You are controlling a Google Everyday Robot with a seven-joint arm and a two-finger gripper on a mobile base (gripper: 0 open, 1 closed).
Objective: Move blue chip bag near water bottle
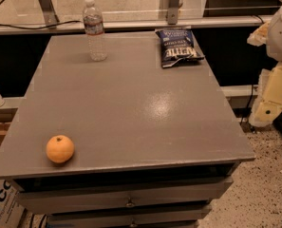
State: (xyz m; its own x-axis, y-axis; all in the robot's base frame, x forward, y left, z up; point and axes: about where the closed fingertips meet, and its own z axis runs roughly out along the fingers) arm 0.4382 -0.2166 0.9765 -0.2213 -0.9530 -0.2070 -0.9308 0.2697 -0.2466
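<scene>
The blue chip bag [178, 46] lies flat at the far right of the grey table top [131, 108], dark navy with white lettering. The water bottle [95, 30] stands upright at the far left-centre of the table, clear with a white cap and a pale label. A wide stretch of table separates the two. My gripper [269, 101] hangs at the right edge of the view, off the table's right side, below and to the right of the bag and well apart from it.
An orange [60, 148] sits at the table's front left corner. A rail and glass panel [131, 23] run behind the table. Drawers [131, 194] are below the front edge. Speckled floor [268, 184] lies to the right.
</scene>
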